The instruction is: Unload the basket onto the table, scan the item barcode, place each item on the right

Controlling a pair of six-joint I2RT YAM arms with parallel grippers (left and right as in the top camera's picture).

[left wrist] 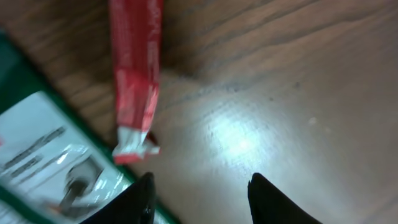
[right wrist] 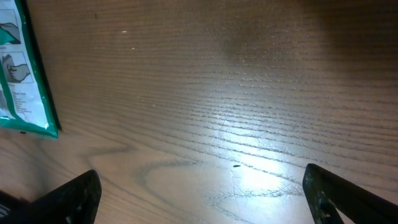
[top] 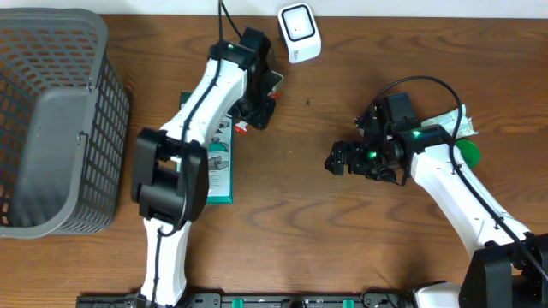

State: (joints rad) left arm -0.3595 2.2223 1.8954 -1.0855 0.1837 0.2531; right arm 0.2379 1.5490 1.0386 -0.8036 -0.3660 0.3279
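Trouble-spotting, quick version. Seeing the left gripper [left wrist: 202, 190] parted with nothing between the fingers, hovering low over the bare table [left wrist: 298, 93] just off the crimped end of the red sachet [left wrist: 135, 74]. Guessing that sachet as the thing to scan: flat on the wood, just beside the green-and-white pack [left wrist: 43, 165], short of the white scanner [top: 299, 32] near the table's far edge. Easy to botch from here: closing slightly off-line and pinching the pack's corner along with the sachet, or just shoving the thin wrapper sideways instead of lifting it. Also no telling which face carries the barcode, so possibly showing the scanner the wrong side. Right gripper [right wrist: 202, 186] spread wide over bare wood, holding nothing, well apart from all that. Only a worry if swung across toward the scanner.
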